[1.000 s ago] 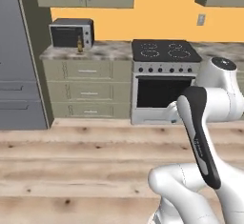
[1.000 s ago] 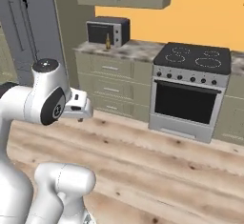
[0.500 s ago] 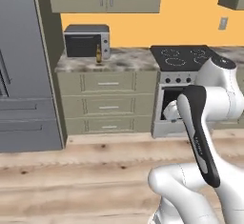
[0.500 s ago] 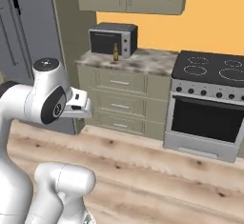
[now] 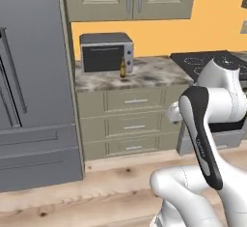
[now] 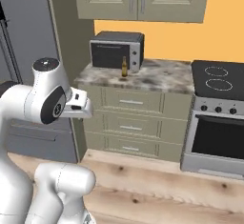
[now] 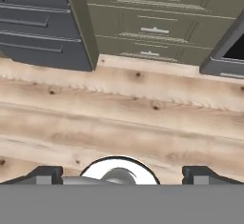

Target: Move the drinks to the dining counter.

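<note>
Brown bottle (image 5: pixel 122 68) (image 6: pixel 125 67) upright, long axis vertical, on marbled counter (image 5: pixel 144 76) (image 6: pixel 157 75), just in front of microwave (image 5: pixel 106 52) (image 6: pixel 116 50), near its right end. End effector (image 7: pixel 122 174) well apart from microwave, folded low at arm, aimed down at wood floor (image 7: pixel 119 118); fingertips spread wide, empty. Bottle lies up and ahead of it; reach likely needs closer base and raised, levelled wrist

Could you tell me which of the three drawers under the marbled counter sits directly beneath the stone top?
The top drawer, the highest of the three stacked fronts, lies just under the marbled counter where the brown bottle stands; the other two lie below it.
</note>
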Controlling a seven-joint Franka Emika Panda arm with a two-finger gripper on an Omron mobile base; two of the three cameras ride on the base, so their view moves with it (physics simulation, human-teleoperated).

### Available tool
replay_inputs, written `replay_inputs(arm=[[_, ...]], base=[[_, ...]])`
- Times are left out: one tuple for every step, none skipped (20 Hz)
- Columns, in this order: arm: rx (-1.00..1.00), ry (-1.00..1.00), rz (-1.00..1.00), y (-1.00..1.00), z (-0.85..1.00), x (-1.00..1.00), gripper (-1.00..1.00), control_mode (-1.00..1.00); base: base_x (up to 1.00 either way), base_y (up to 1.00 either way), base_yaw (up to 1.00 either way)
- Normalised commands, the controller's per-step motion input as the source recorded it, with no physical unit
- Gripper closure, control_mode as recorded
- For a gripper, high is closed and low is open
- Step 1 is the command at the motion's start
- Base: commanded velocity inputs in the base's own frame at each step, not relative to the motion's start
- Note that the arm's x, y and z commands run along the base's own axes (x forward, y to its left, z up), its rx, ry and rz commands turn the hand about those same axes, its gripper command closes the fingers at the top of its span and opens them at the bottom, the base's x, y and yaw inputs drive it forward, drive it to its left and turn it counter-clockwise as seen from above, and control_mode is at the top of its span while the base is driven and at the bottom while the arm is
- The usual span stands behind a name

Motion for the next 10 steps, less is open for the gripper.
replay_inputs(arm=[[0.00,0.00,0.00,0.00,0.00,0.00,-1.00,1.00],[0.00,0.00,0.00,0.00,0.00,0.00,-1.00,1.00],[0.00,0.00,0.00,0.00,0.00,0.00,-1.00,1.00],[0.00,0.00,0.00,0.00,0.00,0.00,-1.00,1.00],[0.00,0.00,0.00,0.00,0.00,0.00,-1.00,1.00],[0.00,0.00,0.00,0.00,0.00,0.00,-1.00,1.00],[0.00,0.00,0.00,0.00,0.00,0.00,-1.00,1.00],[0.00,0.00,0.00,0.00,0.00,0.00,-1.00,1.00],[0.00,0.00,0.00,0.00,0.00,0.00,-1.00,1.00],[0.00,0.00,0.00,0.00,0.00,0.00,-1.00,1.00]], base=[[1.00,1.00,-0.26],[1.00,1.00,-0.26],[1.00,1.00,-0.25],[1.00,0.94,-0.20],[1.00,0.76,-0.13],[1.00,0.41,-0.09],[1.00,0.15,-0.11],[1.00,0.08,-0.12],[1.00,0.00,-0.12],[1.00,0.00,-0.11]])
